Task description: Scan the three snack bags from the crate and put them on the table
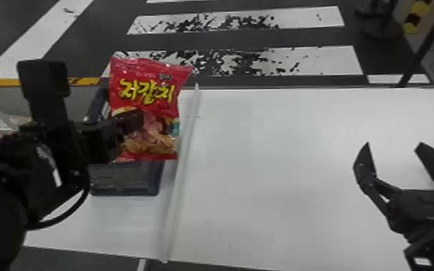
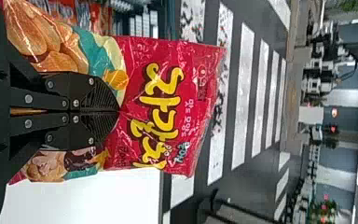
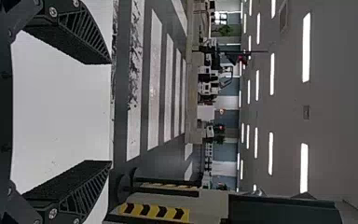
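One shiny red plastic snack bag (image 1: 146, 90) is upright at the dark grey crate (image 1: 124, 180) — clenched by the black two-fingered left gripper (image 1: 138, 119) — while the matching right gripper (image 1: 394, 144) gapes empty over the white table (image 1: 281, 180).

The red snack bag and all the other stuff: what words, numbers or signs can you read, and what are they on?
Snack bag: big yellow letters, a name I won't read out.
Its little print: too small to read.
Yellow sign: black arrow shapes, no words.
Anything else: too small or blurred.
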Controlling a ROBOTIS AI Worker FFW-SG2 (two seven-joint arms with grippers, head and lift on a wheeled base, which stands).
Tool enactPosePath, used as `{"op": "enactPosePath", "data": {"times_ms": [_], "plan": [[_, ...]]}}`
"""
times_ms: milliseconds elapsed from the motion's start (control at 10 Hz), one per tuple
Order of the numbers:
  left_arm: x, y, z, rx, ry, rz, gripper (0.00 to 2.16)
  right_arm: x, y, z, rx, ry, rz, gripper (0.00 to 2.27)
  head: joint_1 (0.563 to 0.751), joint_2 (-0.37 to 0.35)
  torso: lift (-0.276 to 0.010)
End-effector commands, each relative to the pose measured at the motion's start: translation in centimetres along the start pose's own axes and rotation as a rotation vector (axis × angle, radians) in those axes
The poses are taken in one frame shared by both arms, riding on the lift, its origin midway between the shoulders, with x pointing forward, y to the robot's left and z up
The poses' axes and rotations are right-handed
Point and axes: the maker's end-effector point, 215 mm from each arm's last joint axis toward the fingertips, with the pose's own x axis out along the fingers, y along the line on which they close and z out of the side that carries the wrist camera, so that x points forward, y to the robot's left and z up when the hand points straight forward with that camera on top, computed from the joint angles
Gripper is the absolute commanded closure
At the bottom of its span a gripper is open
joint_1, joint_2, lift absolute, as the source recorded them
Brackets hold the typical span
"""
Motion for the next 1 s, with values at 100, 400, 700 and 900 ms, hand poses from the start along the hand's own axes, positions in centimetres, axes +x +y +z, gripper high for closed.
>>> {"op": "enactPosePath", "data": {"times_ms": [100,400,700,900], "plan": [[1.8,-10.2,-2.6,0.016,0.063,-0.222,2.12,0.5,-0.6,1.6,0.014,-0.030,-0.016,0.13,0.695,0.011,-0.094],[5.6,-18.3,-9.1,0.080,0.189,-0.383,2.12,1.5,-1.2,4.5,0.045,-0.084,-0.029,0.13,0.695,-0.147,-0.094],[8.5,-27.1,-13.6,0.109,0.182,-0.591,2.12,1.7,-0.9,5.3,0.059,-0.100,-0.029,0.13,0.695,-0.267,-0.094],[9.1,-30.9,-16.7,0.110,0.221,-0.685,2.12,1.8,-0.8,5.4,0.064,-0.102,-0.027,0.13,0.695,-0.347,-0.094]]}}
